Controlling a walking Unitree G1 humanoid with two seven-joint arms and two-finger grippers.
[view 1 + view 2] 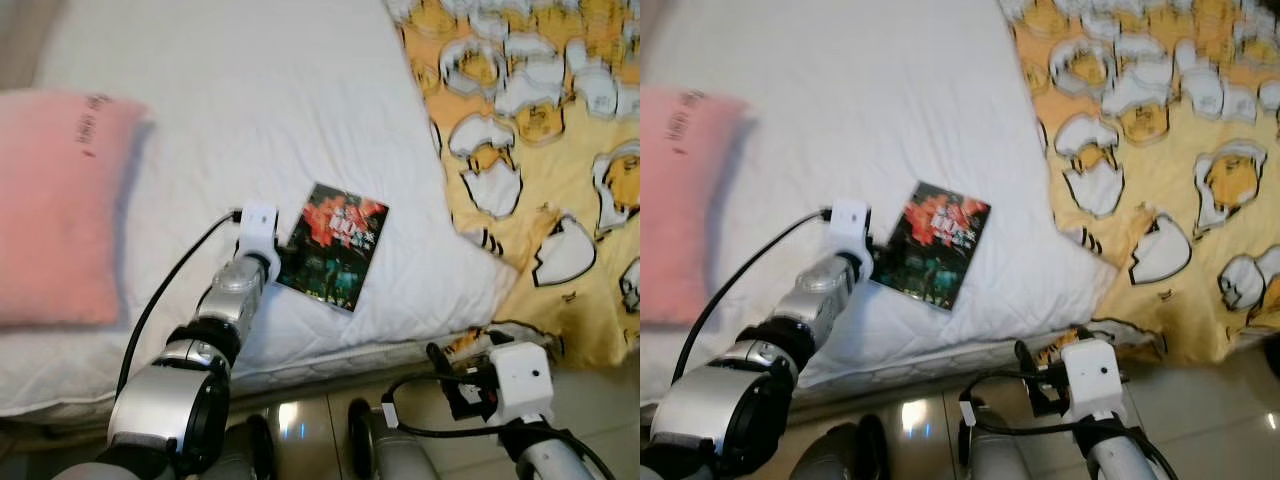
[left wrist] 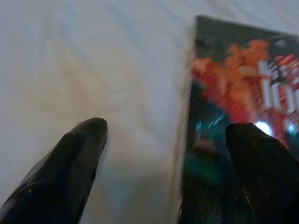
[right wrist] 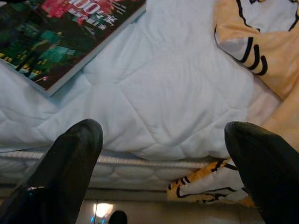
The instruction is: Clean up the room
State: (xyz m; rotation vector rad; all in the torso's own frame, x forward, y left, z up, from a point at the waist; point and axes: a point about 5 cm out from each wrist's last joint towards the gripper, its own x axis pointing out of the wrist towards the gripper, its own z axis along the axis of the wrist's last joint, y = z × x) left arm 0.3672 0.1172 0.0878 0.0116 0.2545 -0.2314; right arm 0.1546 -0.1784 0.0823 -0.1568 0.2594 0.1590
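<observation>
The book (image 1: 334, 245) lies flat on the white bed (image 1: 230, 110), near the bed's front edge, with its dark, white-lettered cover facing up. Its long axis is tilted, running in the head views from about 1 o'clock down to 7 o'clock. The left gripper (image 2: 166, 154) is at the book's near left edge. Its fingers are spread and straddle that edge: one finger (image 2: 70, 163) is over bare sheet, and the other sits over the cover. Whether either finger touches is hard to tell through the blur. From the left wrist the book lies toward 2 o'clock, so this arm is far the nearer.

The right gripper (image 3: 163, 168) hangs lower, off the bed's front edge and over the floor. Its fingers are also spread and hold nothing. For that arm the book lies up toward 10 o'clock, well apart.

A pink pillow (image 1: 55, 200) rests at 9 o'clock of the book, and a yellow patterned blanket (image 1: 540, 150) lies at 3 o'clock.
</observation>
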